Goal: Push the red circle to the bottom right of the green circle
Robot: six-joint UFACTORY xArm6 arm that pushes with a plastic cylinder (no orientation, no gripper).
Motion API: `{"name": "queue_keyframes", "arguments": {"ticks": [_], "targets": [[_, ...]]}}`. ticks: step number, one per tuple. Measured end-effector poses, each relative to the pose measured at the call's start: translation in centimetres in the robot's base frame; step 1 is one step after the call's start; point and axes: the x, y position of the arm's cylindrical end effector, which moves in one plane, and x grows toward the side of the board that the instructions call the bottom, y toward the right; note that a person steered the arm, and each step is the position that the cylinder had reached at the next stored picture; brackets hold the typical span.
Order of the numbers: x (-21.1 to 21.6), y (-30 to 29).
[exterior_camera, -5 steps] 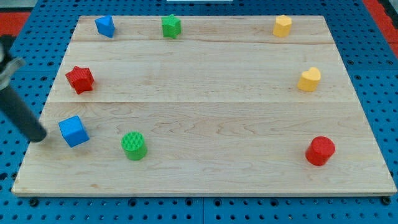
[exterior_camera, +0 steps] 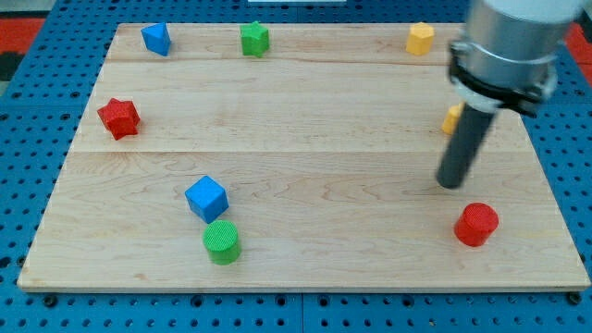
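Wooden bench (exterior_camera: 305,268) on blue pegboard. Red circle (exterior_camera: 476,224) near the view's bottom right, well apart from green circle (exterior_camera: 222,241) at bottom left, blue cube (exterior_camera: 206,199) just above that. My tip (exterior_camera: 451,184) up-left of red circle, near, not touching. No pincer fitted; nothing held. Best to swing round to red's right flank, then push leftward, steady, stopping short below-right of green. Rod nearly upright, partly hiding yellow block (exterior_camera: 450,118).
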Motion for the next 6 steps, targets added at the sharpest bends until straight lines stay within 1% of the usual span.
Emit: {"name": "queue_keyframes", "arguments": {"ticks": [1,2,3,4,5,6], "targets": [[4.3,0.0],[4.6,4.0],[3.8,10.3],[8.4,3.7],[7.7,-4.7],[7.3,-4.3]]}}
